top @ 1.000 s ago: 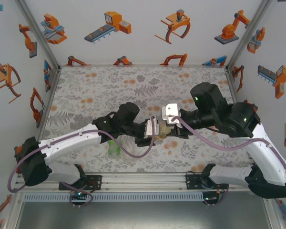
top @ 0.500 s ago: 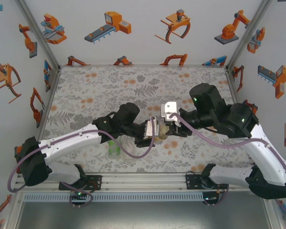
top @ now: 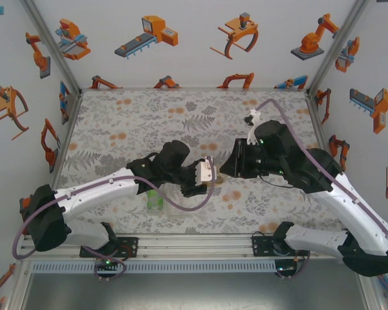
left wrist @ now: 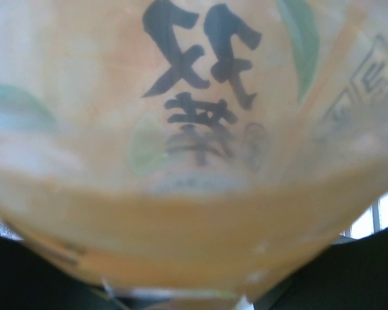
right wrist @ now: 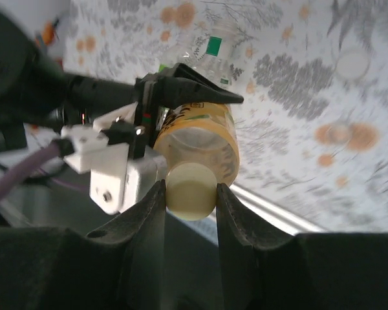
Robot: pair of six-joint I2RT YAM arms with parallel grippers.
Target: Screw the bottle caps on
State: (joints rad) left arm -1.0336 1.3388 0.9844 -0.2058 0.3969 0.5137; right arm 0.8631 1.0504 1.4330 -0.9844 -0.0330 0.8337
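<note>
Left pincer (top: 204, 186) is clamping the amber bottle (right wrist: 204, 139) steady so right pincer (right wrist: 190, 194), at three o'clock, is gripping its yellowish cap (right wrist: 190, 186)

Two arms built of glossy white shell links (top: 94, 194) and bulky matte black joint housings (top: 174, 155), one lit by a small green light (top: 262, 141), trail loose purple cables (top: 181, 208), with a white wrist bracket (right wrist: 110, 171) fixed by a silver screw (right wrist: 106, 194), and the right gripper (right wrist: 189, 186) has matte black tapered fingers (right wrist: 145, 223).
</note>
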